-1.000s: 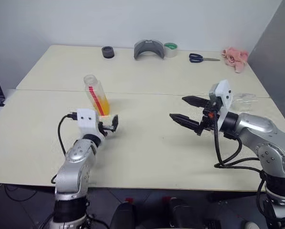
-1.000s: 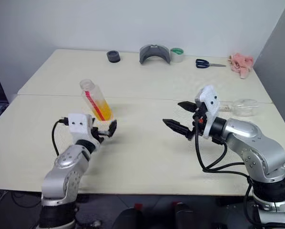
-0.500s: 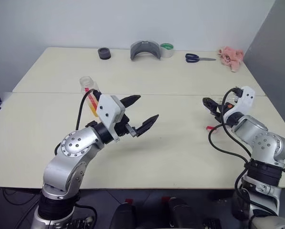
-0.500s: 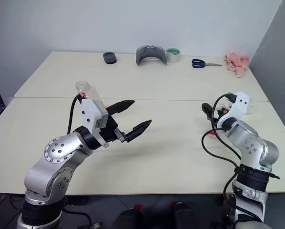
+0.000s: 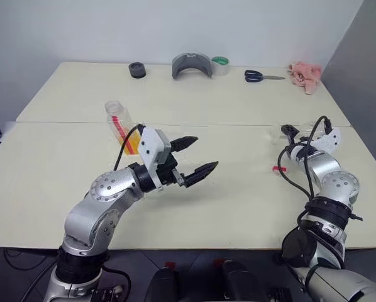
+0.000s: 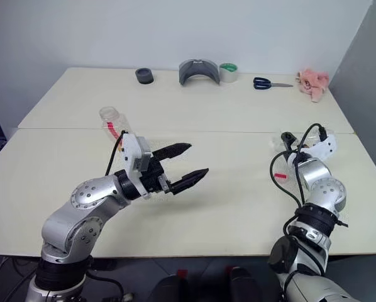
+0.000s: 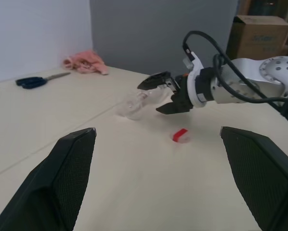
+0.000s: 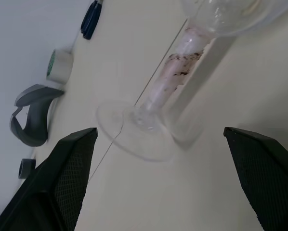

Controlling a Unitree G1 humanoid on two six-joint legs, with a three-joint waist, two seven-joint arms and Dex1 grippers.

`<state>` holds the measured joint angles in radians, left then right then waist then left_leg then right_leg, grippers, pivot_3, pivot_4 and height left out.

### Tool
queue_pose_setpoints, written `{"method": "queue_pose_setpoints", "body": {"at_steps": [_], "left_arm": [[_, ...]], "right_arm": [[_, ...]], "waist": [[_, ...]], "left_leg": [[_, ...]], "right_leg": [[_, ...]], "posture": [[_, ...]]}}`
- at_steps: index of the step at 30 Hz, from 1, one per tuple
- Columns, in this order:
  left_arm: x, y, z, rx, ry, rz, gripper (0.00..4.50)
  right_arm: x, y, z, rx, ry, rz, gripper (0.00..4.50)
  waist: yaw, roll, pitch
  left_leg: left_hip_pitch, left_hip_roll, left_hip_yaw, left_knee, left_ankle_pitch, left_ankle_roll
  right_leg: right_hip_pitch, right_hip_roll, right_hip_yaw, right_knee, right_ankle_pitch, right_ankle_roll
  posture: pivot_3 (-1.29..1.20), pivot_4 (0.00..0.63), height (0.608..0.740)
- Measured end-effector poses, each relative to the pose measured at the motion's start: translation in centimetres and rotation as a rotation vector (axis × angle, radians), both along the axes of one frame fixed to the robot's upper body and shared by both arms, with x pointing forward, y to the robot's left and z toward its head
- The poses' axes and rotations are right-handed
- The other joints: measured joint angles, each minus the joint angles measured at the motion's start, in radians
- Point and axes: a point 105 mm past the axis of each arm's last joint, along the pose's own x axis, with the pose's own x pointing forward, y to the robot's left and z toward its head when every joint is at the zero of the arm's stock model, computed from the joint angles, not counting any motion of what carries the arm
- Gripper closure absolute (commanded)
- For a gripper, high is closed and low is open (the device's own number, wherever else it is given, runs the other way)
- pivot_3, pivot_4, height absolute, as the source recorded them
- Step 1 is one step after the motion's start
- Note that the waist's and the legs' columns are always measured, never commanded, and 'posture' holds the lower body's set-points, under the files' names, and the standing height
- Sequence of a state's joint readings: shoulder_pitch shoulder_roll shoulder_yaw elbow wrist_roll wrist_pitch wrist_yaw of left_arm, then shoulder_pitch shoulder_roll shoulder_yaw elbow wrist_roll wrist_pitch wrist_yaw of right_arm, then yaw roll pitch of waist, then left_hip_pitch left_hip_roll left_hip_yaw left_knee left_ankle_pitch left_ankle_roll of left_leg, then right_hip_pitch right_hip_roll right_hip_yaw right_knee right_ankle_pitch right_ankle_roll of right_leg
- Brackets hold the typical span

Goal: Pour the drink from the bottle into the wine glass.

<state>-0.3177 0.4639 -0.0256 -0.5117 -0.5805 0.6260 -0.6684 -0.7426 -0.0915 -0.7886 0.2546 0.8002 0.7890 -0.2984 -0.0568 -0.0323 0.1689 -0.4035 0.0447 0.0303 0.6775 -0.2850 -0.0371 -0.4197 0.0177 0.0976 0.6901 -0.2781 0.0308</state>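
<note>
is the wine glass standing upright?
No, the wine glass lies on its side on the table, just ahead of the open right gripper.

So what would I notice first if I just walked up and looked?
Probably the left pincer, wide open in the air over the middle of the table. Just behind that arm stands the bottle of orange drink, its cap off. Over on the right, the wine glass lies on its side in front of the open right pincer.

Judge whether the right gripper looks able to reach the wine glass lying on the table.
Probably yes: the right gripper is open, the wine glass lies just ahead of it, and nothing stands between them.
</note>
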Motion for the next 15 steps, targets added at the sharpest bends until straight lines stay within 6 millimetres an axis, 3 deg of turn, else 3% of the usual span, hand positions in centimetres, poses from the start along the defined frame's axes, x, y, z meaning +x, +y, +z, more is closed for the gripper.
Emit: {"method": "queue_pose_setpoints", "body": {"at_steps": [15], "left_arm": [[0.8, -0.1, 0.5, 0.018, 0.006, -0.026, 0.02]], "right_arm": [[4.2, -0.4, -0.3, 0.066, -0.014, -0.080, 0.00]], "waist": [[-0.004, 0.001, 0.000]], "left_leg": [[0.000, 0.000, 0.001, 0.000, 0.000, 0.000]], "right_leg": [[0.000, 0.000, 0.001, -0.001, 0.000, 0.000]], "posture": [[0.00, 0.150, 0.740]]}}
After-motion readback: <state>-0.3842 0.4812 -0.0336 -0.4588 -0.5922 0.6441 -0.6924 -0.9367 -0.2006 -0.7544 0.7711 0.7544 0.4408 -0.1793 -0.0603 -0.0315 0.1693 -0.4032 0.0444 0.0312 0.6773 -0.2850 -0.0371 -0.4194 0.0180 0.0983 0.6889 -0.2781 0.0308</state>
